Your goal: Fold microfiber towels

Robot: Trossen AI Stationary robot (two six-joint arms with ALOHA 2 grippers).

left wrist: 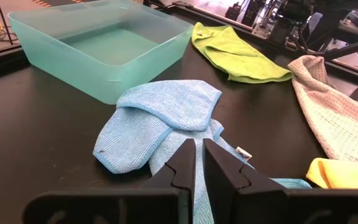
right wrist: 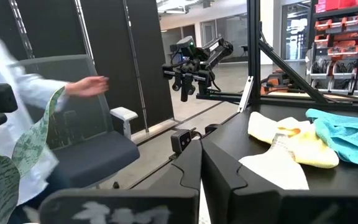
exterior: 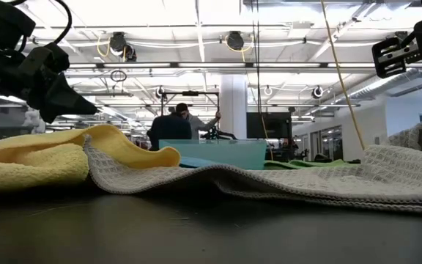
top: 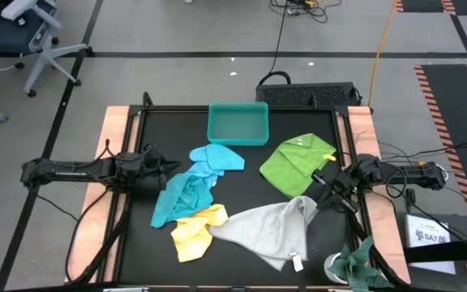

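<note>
Left gripper: yours, nearly closed, empty, left of centre beside the blue towel.
Right gripper: closed, empty, right of centre.

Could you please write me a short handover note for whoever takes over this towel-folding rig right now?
Left gripper: nearly shut, empty, at the table's left side beside the light blue towel.
Right gripper: shut, empty, at the right side between the lime green towel and the pale grey towel.
Towels: light blue and turquoise towel bunched together mid-table; yellow towel crumpled at the front, touching the grey one. The teal tray at the back is empty.
Done: nothing neatly folded; the lime green is only loosely doubled over.
Left: all five towels.
</note>
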